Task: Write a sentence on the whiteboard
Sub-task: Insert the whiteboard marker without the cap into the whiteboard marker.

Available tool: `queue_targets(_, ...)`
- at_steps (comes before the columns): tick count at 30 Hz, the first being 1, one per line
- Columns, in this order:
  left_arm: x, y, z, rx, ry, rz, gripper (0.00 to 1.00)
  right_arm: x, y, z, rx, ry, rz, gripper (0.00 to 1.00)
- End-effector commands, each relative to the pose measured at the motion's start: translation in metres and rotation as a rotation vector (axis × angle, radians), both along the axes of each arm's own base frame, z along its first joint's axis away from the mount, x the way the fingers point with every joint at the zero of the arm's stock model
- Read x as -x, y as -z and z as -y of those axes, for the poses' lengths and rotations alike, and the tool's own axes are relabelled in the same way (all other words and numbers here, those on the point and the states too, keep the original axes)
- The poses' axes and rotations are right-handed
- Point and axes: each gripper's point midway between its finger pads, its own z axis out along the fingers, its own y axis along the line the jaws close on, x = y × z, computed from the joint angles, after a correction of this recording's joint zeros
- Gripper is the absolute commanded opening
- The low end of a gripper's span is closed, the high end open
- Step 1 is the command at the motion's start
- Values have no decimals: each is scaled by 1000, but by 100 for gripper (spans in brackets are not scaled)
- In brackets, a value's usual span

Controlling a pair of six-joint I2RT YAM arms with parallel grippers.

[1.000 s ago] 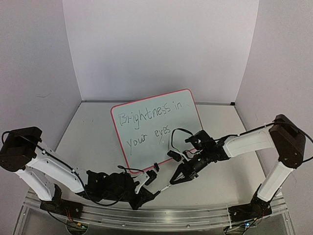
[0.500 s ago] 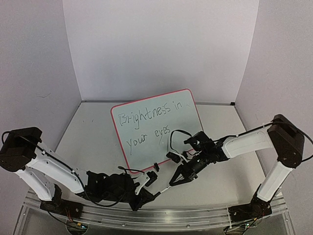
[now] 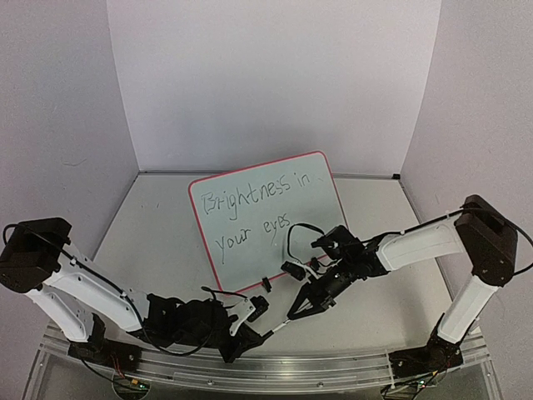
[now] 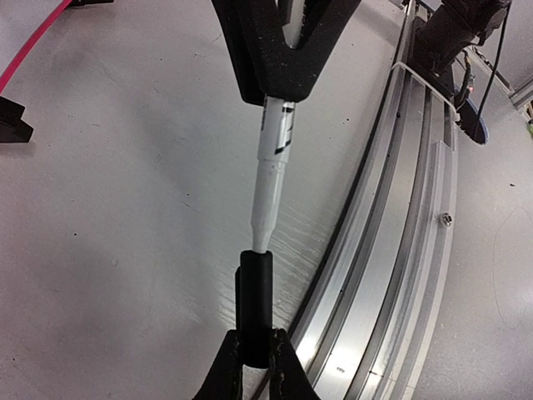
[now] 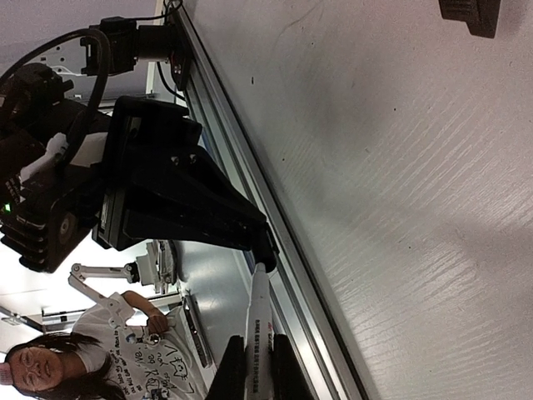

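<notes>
The whiteboard [image 3: 254,260] leans at the table's middle, with a red-pink frame. The sentence [image 3: 254,200] reads "Brightness in your eyes" in two lines. My right gripper [image 3: 301,307] is shut on the white marker [image 3: 281,321], in front of the board's lower edge. My left gripper [image 3: 250,333] is shut on the black cap [image 3: 265,331]. In the left wrist view the marker [image 4: 275,142] has its narrow end in the mouth of the cap [image 4: 254,300], which the left gripper [image 4: 255,354] holds. In the right wrist view the right gripper [image 5: 253,367] holds the marker [image 5: 258,317].
A black clip foot [image 3: 265,282] of the board stands just behind the two grippers and shows in the left wrist view [image 4: 12,121]. The aluminium rail [image 3: 275,367] runs along the table's near edge, right below the marker. White walls close in the back and sides.
My right gripper has moved a little left and nearer with the marker, bringing its tip to the cap. The left gripper has shifted only slightly.
</notes>
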Motion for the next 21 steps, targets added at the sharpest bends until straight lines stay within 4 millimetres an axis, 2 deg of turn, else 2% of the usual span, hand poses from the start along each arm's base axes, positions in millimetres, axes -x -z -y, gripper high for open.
queue_targets(1,-5,-31,8,108,-11,54,0,2,-11,-11,-57,-36,16,0)
queue_targets(14,-7,-47,4,167,-26,79,0,0,-28,-15,-86,-27,26,0)
queue_targets(21,-10,-50,7,174,-32,90,0,1,-41,-20,-111,-32,38,0)
